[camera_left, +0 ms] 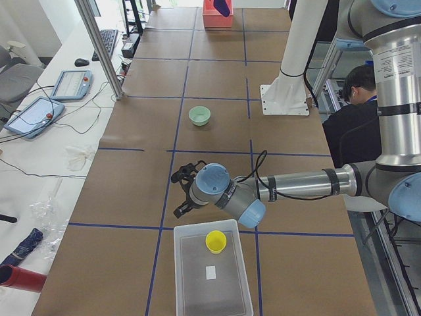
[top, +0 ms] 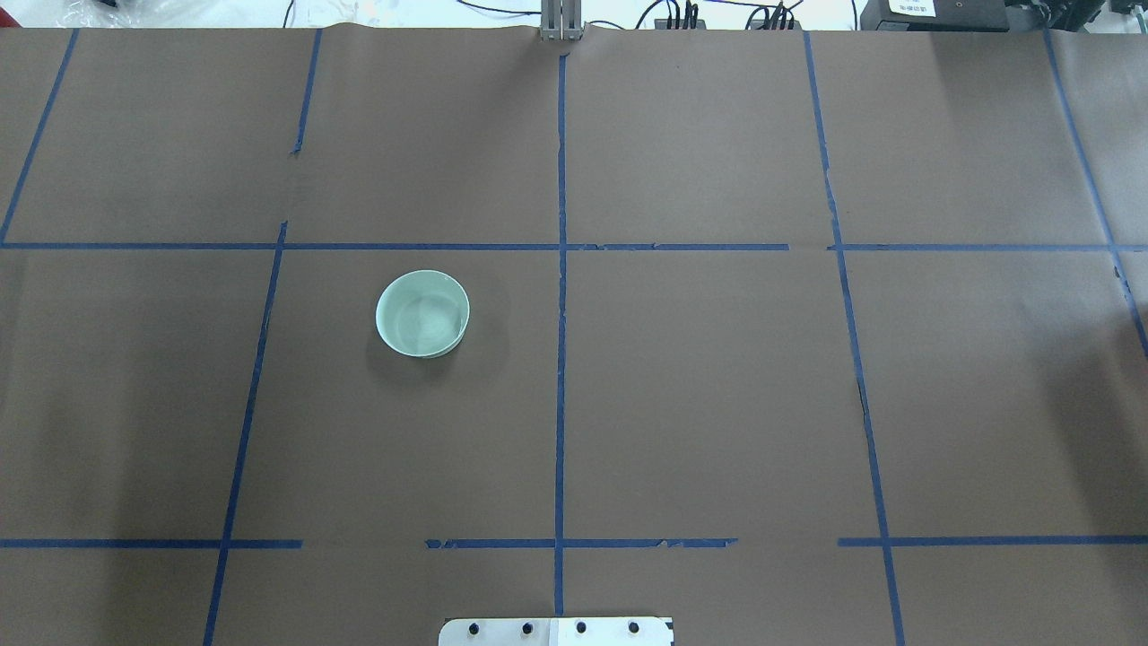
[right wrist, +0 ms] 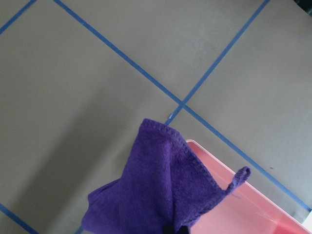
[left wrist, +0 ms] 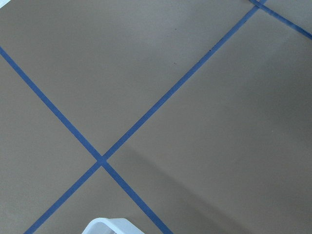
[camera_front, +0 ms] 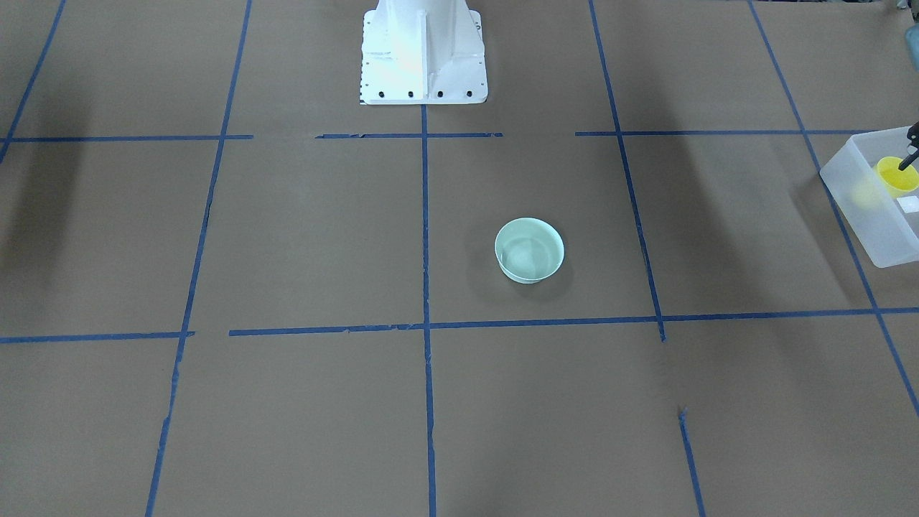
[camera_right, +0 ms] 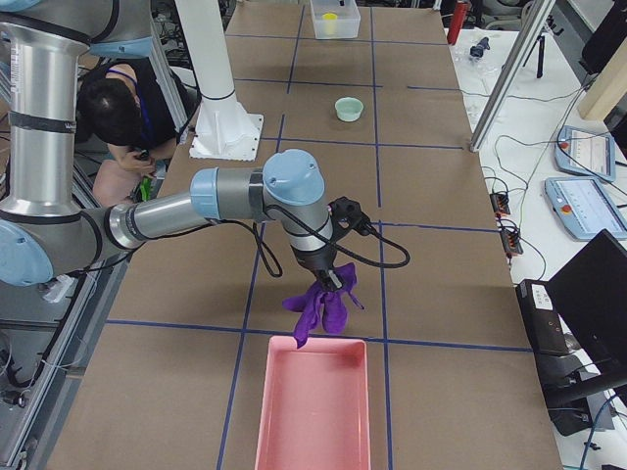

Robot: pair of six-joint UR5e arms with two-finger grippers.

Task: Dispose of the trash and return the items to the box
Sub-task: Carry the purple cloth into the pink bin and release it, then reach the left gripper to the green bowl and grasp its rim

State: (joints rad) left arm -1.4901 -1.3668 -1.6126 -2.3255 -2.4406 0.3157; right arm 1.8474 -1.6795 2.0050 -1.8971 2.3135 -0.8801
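Observation:
The mint-green bowl [camera_front: 529, 250] [top: 422, 313] stands upright and empty on the table. The yellow cup [camera_left: 216, 241] [camera_front: 896, 174] stands inside the frosted-white box [camera_left: 191, 276] [camera_front: 851, 187] at the table's end. My left gripper [camera_left: 179, 195] hovers just beyond the box's inner wall. Only a sliver of it shows in the front-facing view [camera_front: 910, 147], but it is open. My right gripper [camera_right: 328, 279] [right wrist: 175, 228] is shut on a purple cloth [right wrist: 156, 190] [camera_right: 318, 308] that hangs at the near rim of a pink bin [camera_right: 313, 411].
The white robot base [camera_front: 423, 50] stands at the table's robot-side edge. Blue tape lines cross the brown paper. The pink bin [right wrist: 243, 209] sits at the table's opposite end from the box. A person [camera_right: 122, 117] sits behind the robot.

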